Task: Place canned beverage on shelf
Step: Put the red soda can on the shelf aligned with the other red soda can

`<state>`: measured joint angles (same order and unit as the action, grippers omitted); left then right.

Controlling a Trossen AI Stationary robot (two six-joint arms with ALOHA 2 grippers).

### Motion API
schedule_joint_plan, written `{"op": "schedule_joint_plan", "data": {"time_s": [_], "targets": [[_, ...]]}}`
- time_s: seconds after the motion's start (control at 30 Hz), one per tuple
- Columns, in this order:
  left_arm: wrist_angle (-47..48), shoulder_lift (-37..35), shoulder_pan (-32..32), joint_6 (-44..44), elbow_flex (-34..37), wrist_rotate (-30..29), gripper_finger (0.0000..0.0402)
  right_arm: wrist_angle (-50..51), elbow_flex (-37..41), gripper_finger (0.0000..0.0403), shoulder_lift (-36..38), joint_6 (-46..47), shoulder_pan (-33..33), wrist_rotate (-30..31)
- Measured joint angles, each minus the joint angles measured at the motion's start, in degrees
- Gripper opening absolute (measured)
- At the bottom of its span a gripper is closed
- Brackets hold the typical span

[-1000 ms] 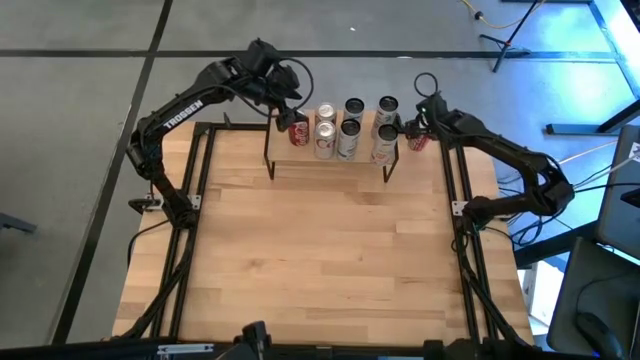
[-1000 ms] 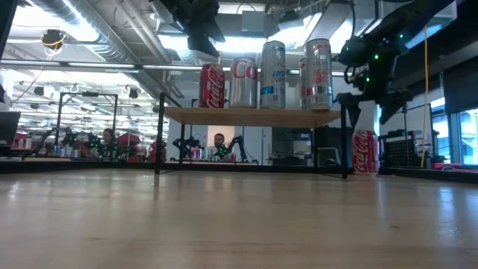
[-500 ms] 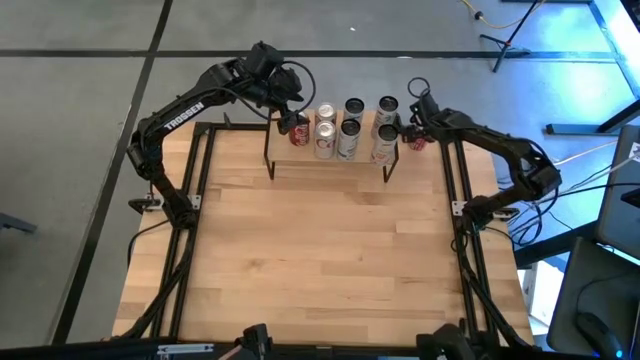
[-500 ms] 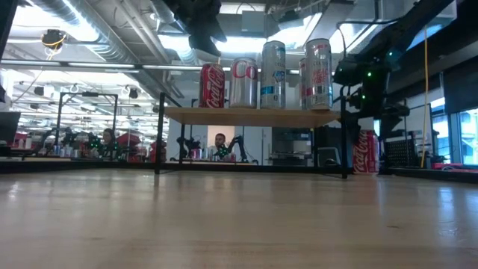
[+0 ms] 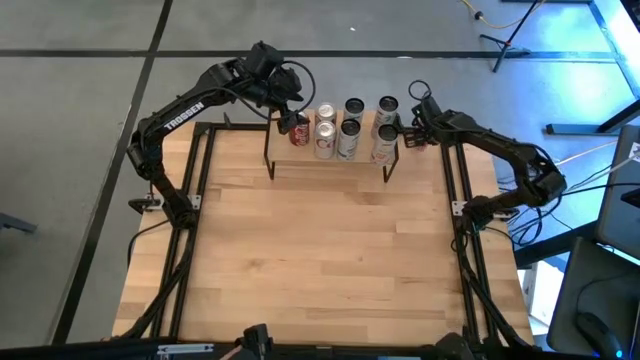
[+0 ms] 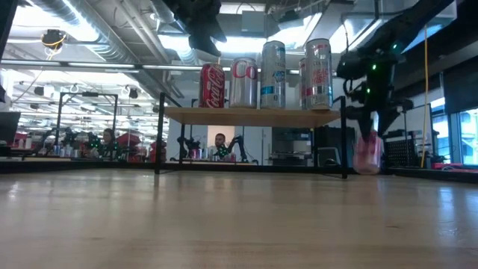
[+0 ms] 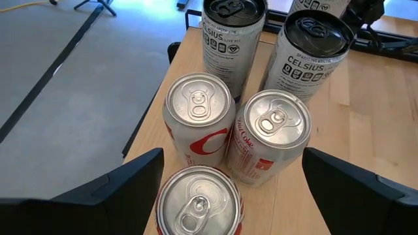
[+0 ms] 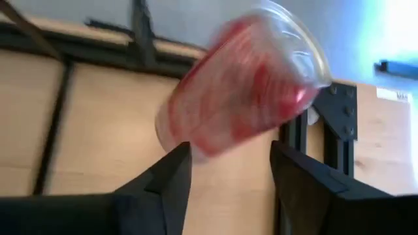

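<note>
This is a robotics lab in an open industrial hall. Behind the wooden table (image 6: pixel 224 224), exposed ducts (image 6: pixel 112 33) and strip lights run along the ceiling, and more robot arms (image 6: pixel 239 146) stand at workstations where seated people (image 6: pixel 218 142) work. Around the table lies bare grey concrete floor (image 5: pixel 80 90).

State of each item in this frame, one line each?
Shelf: stands on the table, holding several upright cans.
Shelf cans: upright, grouped together.
Red can: beside the shelf, tilted, blurred, between right gripper's fingers.
Right gripper: around the red can.
Left gripper: open, above shelf cans.
</note>
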<state>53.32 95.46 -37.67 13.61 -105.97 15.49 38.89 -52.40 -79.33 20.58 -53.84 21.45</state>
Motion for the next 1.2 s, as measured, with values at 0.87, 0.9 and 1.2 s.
{"op": "schedule_joint_plan", "data": {"time_s": [0.87, 0.9, 1.2], "targets": [[0.0, 0.0, 0.0, 0.3, 0.0, 0.0, 0.0350, 11.1, 2.9, 0.0217, 10.8, 9.9, 3.5, -9.5], [0.0, 0.0, 0.0, 0.3, 0.0, 0.0, 0.0350, 10.0, 3.4, 0.0227, 10.2, 10.5, 3.6, -10.0], [0.0, 0.0, 0.0, 0.4, 0.0, 0.0, 0.0350, -2.4, 3.8, 0.0284, 1.9, 10.8, 3.6, -10.0]]}}
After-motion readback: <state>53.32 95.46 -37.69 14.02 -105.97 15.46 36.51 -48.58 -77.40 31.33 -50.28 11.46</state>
